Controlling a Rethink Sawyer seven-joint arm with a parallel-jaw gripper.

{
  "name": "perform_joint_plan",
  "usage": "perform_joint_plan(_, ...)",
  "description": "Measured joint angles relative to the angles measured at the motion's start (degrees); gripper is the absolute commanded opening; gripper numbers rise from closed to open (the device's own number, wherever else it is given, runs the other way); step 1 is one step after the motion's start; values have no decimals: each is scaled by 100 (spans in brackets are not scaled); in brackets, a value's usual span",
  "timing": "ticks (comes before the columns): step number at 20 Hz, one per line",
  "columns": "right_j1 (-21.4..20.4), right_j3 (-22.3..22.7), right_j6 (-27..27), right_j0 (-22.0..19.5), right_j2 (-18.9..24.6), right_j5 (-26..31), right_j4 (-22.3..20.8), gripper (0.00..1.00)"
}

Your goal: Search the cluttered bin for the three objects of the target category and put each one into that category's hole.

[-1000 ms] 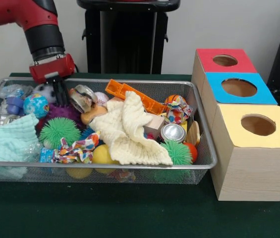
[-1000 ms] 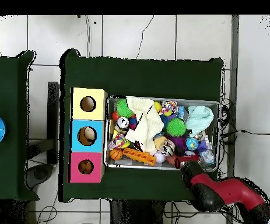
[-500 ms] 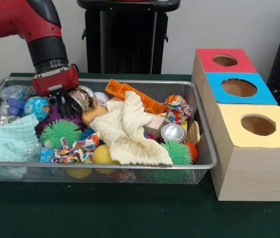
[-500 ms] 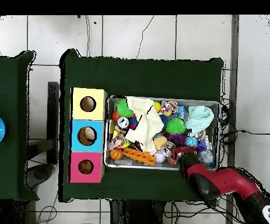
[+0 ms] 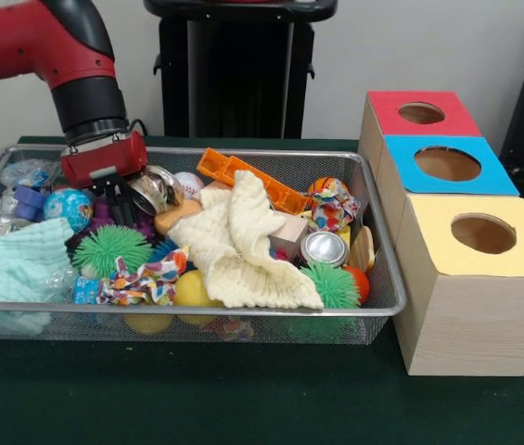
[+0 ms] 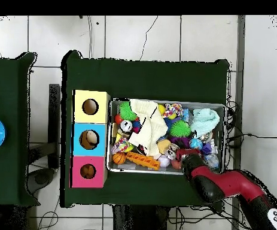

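Note:
The wire mesh bin (image 5: 197,307) is packed with toys and cloths. My gripper (image 5: 116,204) reaches down into its back left part, onto a purple spiky ball (image 5: 95,221), between a blue globe ball (image 5: 67,206) and a shiny metal can (image 5: 155,185). Clutter hides its tip. A green spiky ball (image 5: 111,248) lies just in front of it. Right of the bin stand three boxes with round holes: red (image 5: 419,113), blue (image 5: 447,164) and yellow (image 5: 482,234). From overhead, the gripper (image 6: 185,154) is at the bin's lower edge.
A cream cloth (image 5: 238,246) covers the bin's middle and a mint cloth (image 5: 16,264) its left end. An orange block (image 5: 252,181), a metal can (image 5: 323,248), a second green spiky ball (image 5: 336,286) and a yellow ball (image 5: 192,289) lie around them.
The arm has swung slightly right and lowered, so the gripper has gone a little further down into the toys by the purple ball.

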Motion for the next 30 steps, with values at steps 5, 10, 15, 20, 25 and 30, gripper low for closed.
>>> perform_joint_plan(5, -87, 1, 0, 103, -2, 1, 1, 0)
perform_joint_plan(10, -210, 2, 0, 156, -2, 1, 12, 0)
perform_joint_plan(15, -537, 41, 0, 275, -33, 4, 94, 0)
perform_joint_plan(20, -1012, 196, -1, 263, 96, 91, 521, 0)
perform_joint_plan(25, -1097, 242, -54, -148, 411, 502, 975, 0)
perform_joint_plan(30, -1016, 242, -383, -752, 695, 1183, 1330, 0)
